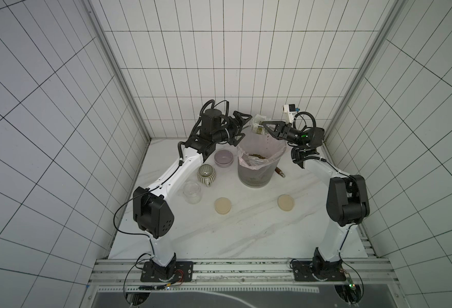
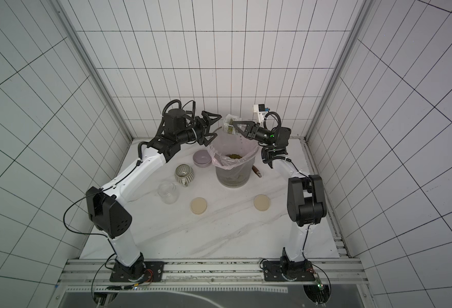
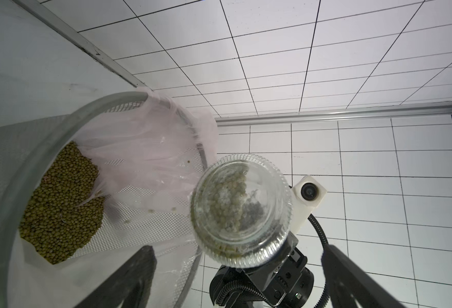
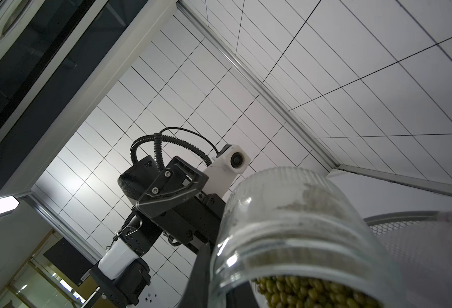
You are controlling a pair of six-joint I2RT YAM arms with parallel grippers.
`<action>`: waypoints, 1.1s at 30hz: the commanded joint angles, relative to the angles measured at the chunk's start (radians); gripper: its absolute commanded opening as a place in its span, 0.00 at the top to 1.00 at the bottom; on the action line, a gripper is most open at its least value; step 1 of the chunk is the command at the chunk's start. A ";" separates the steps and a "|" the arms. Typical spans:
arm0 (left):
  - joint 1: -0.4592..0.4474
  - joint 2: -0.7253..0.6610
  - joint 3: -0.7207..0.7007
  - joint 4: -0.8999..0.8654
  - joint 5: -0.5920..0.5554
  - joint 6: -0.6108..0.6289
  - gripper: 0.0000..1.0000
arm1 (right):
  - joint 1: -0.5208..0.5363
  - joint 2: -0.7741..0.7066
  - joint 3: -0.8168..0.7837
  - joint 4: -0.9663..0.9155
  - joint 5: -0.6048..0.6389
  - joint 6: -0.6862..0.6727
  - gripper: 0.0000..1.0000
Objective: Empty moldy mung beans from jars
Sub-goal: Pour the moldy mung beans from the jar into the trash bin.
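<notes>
Glass jar [image 4: 286, 226] pinched in right claw [image 1: 261, 126], left claw [image 1: 247, 127] spread; only right wrist shows beans [image 4: 313, 292] at its mouth.

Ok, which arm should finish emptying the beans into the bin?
Right. The right gripper is shut on the tilted jar over the bin, with mung beans inside; the left gripper hangs open and empty beside it.

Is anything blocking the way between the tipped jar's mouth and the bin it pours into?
Nothing visible does. The right gripper holds the jar tilted above the open bin, where mung beans lie in the liner. The open left gripper hangs beside the bin, off to the jar's side, not under its mouth.
</notes>
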 commanded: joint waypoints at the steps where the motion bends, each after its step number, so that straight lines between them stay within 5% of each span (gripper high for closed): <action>1: -0.023 0.028 0.038 0.029 -0.022 -0.155 0.03 | 0.015 -0.071 -0.025 0.025 0.051 -0.080 1.00; 5: -0.041 0.055 0.029 0.041 0.001 -0.228 0.03 | 0.036 -0.087 -0.023 -0.026 0.059 -0.138 1.00; 33: -0.033 0.138 0.102 0.045 -0.015 -0.203 0.08 | 0.123 -0.217 -0.132 -0.295 0.102 -0.408 1.00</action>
